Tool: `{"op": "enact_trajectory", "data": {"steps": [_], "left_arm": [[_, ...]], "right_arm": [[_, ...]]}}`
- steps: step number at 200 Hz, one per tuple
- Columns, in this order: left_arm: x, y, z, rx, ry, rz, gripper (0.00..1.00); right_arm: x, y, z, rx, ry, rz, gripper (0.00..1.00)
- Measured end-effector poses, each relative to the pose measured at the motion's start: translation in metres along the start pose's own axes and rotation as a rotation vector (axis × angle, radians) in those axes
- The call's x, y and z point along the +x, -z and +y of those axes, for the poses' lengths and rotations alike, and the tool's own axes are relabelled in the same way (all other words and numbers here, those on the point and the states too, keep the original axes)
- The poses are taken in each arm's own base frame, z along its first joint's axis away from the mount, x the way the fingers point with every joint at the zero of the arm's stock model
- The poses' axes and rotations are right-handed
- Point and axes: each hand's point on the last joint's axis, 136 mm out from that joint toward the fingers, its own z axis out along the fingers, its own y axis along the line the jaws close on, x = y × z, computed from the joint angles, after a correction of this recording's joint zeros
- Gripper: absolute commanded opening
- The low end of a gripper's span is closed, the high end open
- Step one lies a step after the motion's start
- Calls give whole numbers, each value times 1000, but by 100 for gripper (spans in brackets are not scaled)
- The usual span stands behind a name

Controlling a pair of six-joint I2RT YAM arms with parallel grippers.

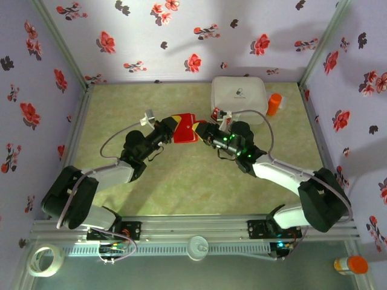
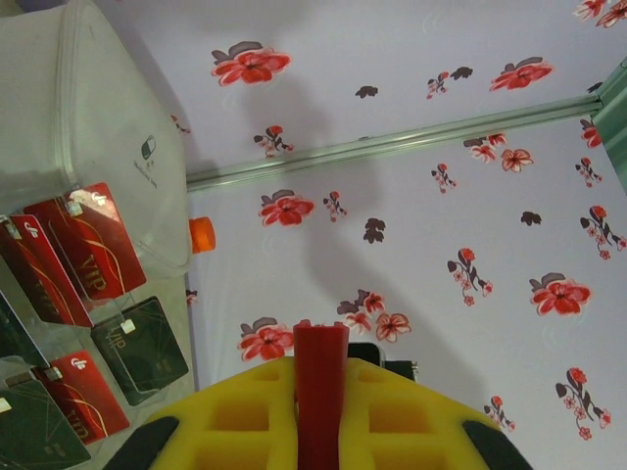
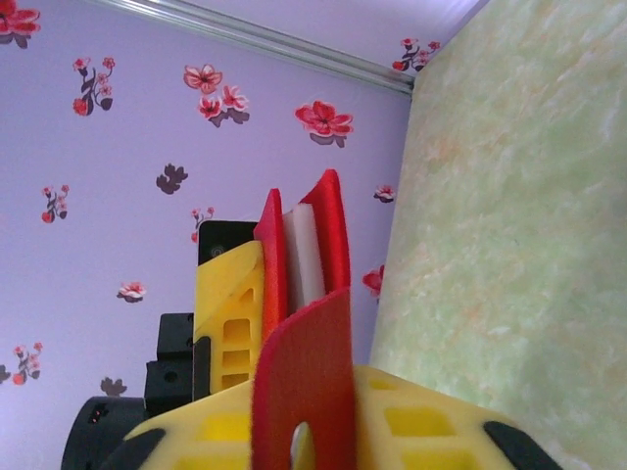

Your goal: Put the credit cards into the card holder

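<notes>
The left gripper (image 1: 168,129) is clamping tight on the card holder (image 1: 185,128), a flat red folding wallet that is showing a pale lining between its flaps. The right gripper (image 1: 204,130) is closing on a red flap of the wallet between its yellow pads (image 3: 421,421). Both arms are reaching inward with bent elbows, meeting over the mottled green table (image 1: 181,181). Farther back, a clear tray (image 2: 162,289) is holding red and dark cards (image 2: 93,240) beside a white box (image 1: 237,93).
</notes>
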Motion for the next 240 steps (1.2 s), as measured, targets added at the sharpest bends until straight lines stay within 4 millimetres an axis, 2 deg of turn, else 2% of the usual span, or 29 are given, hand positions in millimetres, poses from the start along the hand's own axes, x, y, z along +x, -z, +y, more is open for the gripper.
{"op": "enact_trajectory", "data": {"steps": [19,36,45,65,82,140,151,165,197,219,240], "left_arm": [[-2,0,0,1,-1,-10,0],[-3,0,-1,3,-2,-14,0],[-3,0,-1,4,-2,-14,0],[-4,0,-1,7,-3,-20,0],[-5,0,-2,10,-4,-22,0],[-6,-1,-1,15,-4,-25,0],[-6,-1,-1,17,-3,-25,0],[-6,-2,0,17,-3,-25,0],[-5,-2,2,13,-1,-22,0],[-5,-3,4,9,-1,-20,31],[-2,-3,5,7,-2,-6,54]], "right_arm": [[-1,-2,-3,-4,-16,2,8],[-1,-3,-2,-11,-23,1,15],[-1,-3,-1,-17,-25,2,15],[-2,-3,2,-32,-22,1,5],[-3,-3,3,-34,-32,0,0],[-5,-2,8,-57,-37,-5,0],[-5,-2,10,-65,-39,-5,10],[-6,-2,13,-78,-37,-5,0],[-6,-1,14,-84,-34,-4,0],[-5,-1,14,-83,-34,-3,0],[-2,0,13,-76,-34,8,0]]}}
